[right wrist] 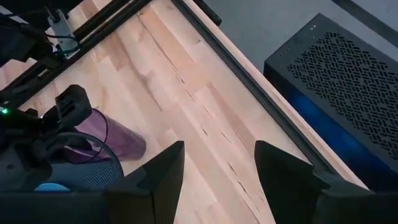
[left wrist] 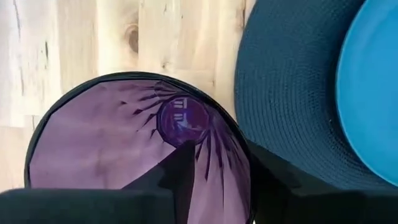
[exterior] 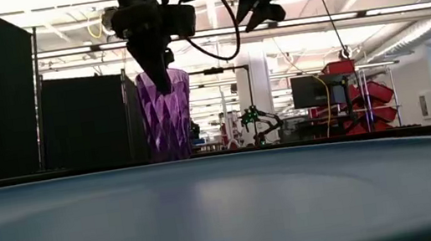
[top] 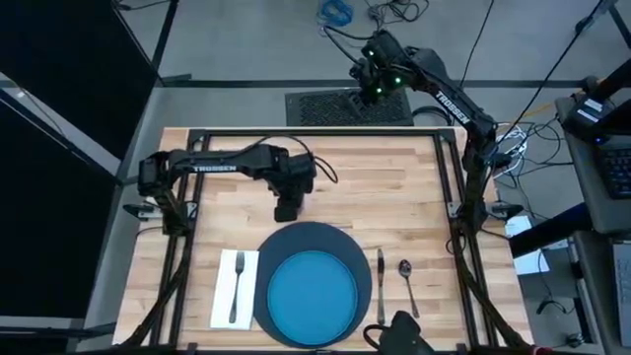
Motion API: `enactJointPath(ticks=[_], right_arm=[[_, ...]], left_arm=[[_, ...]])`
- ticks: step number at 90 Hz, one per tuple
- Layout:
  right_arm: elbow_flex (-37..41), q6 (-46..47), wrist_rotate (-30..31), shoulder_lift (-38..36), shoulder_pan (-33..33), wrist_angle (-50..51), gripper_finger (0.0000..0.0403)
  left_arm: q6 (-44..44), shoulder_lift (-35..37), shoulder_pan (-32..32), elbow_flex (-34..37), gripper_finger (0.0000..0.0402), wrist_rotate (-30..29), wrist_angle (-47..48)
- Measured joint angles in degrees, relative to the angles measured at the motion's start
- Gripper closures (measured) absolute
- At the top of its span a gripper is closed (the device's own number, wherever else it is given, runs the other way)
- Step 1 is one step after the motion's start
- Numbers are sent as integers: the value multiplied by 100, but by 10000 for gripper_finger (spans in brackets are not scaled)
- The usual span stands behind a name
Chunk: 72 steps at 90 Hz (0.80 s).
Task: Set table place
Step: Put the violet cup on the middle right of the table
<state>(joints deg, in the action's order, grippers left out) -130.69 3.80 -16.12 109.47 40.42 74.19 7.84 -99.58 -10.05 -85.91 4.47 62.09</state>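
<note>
The large rectangular table of pale wood planks, framed by thin black metal bars, carried the whole setting. Near the middle of its front edge lay the big round slate-blue woven mat, and on it, toward the front, sat the smaller bright blue round plate. A white rectangular napkin lay just beside the mat on the left, with a metal fork resting lengthwise on it. On the mat's right side lay a metal knife, and just beyond that a metal spoon, both pointing toward the back edge.

The small faceted purple cup stood upright on the bare wood just behind the mat's back-left rim. The left gripper was over it, its fingers straddling the cup's wall, one finger down inside the cup and the other outside the rim; they were spread apart around that wall. The right gripper hung high beyond the table's back edge, its fingers spread apart and holding nothing.
</note>
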Motion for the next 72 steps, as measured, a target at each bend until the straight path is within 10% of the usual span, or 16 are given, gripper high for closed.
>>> enactJointPath(ticks=[38, 72], right_arm=[[0, 1, -2, 2, -2, 129, 220], [0, -211, -22, 2, -24, 630, 220]], left_arm=[[92, 84, 275, -700, 294, -84, 784], [103, 347, 273, -1622, 294, -2099, 2001]])
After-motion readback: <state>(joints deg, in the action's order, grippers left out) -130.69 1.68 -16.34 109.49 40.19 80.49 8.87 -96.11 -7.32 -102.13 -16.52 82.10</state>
